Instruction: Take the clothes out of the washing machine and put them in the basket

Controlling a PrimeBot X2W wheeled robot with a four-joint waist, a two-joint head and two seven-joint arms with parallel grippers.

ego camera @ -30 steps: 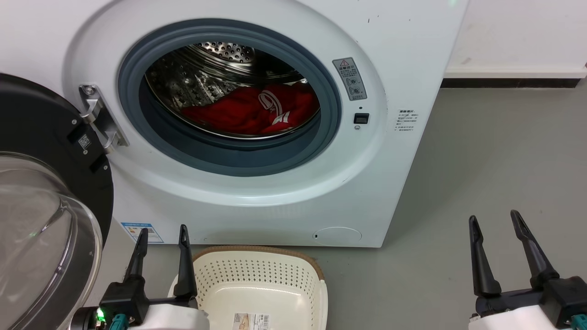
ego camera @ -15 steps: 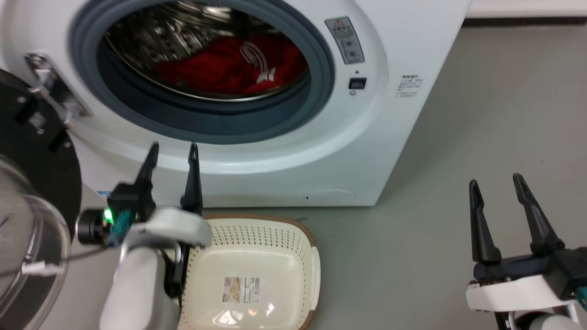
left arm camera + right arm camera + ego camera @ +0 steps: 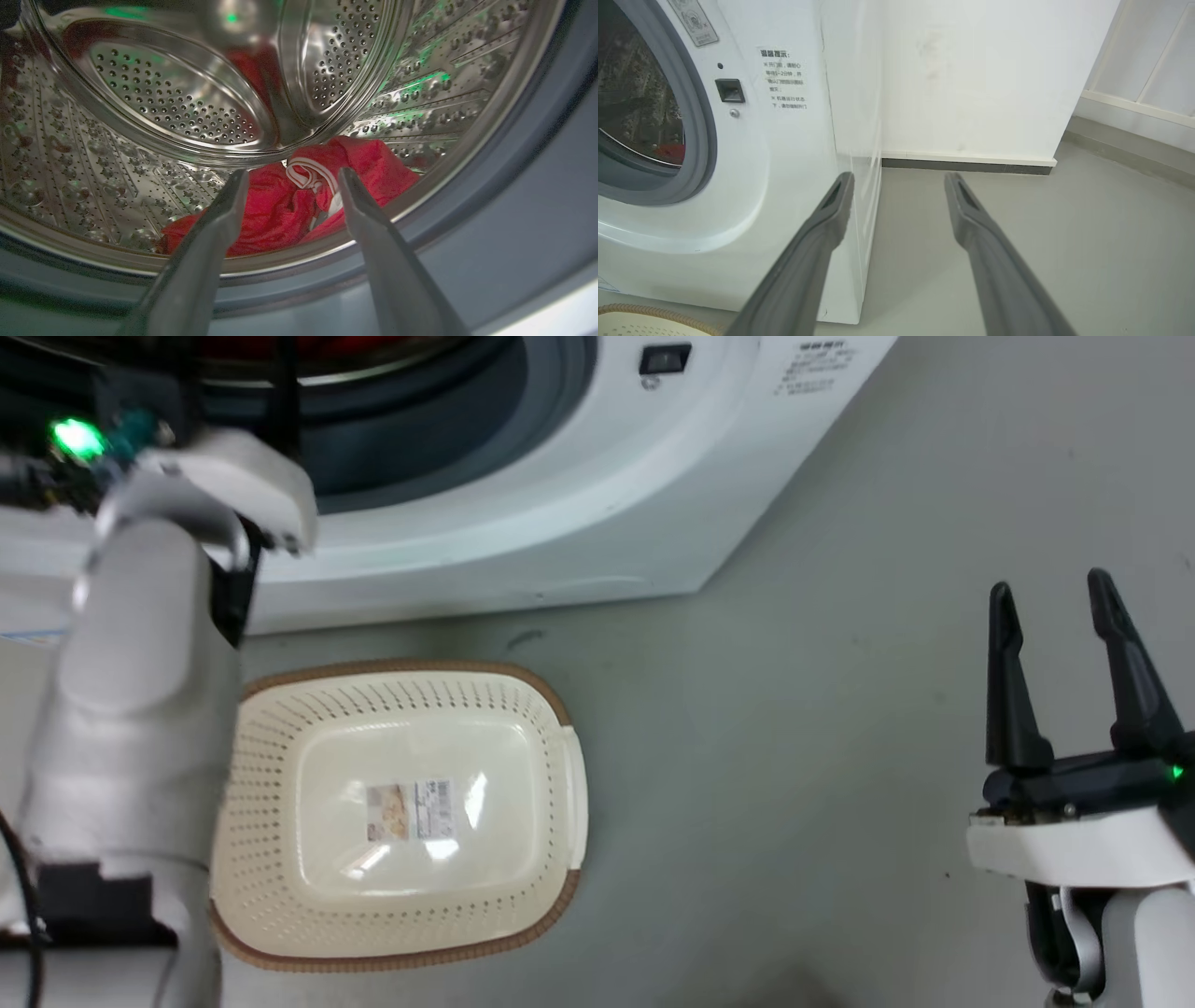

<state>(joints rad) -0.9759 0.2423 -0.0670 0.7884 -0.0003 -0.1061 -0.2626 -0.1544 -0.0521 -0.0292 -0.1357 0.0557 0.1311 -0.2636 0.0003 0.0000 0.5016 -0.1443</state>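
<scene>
Head view first: we're looking down on the white washing machine (image 3: 560, 513), just its glossy, curved lower front. On the grey floor (image 3: 794, 728) right before it sits the basket (image 3: 280, 775), a rounded rectangle of cream plastic with rows of small holes in the walls and a brown woven-look rim. A paper label (image 3: 409, 810) is stuck to its bottom, the print too small to read. The pale left forearm (image 3: 140, 709) rises past the basket's left side toward the machine's mouth, with a green light (image 3: 70, 437) glowing at the wrist. At the lower right, the right gripper (image 3: 1050, 583) hangs over bare floor, its two long dark fingers spread and holding nothing.

On to the left wrist view, and here's the inside the head camera misses. The steel drum (image 3: 163, 107) is shiny, embossed and dotted with holes, and the grey rubber ring (image 3: 514, 196) sweeps around it. The clothes (image 3: 271, 219) lie in a crumpled red heap low in the drum, soft fabric with white stripe trim (image 3: 306, 170) curling on top. The left gripper (image 3: 293, 171) is open and points straight at that heap, which shows between its fingers.

Right wrist view now: the machine's right front and flat side. There's a grey sticker (image 3: 693, 18) with a warning triangle, a dark square latch slot (image 3: 729, 89) and a block of Chinese print (image 3: 787, 79). Beyond are a white wall (image 3: 971, 70) and dark skirting (image 3: 966, 166). The basket's brown rim peeks in at the bottom left corner. The matte grey fingers stand parted.
</scene>
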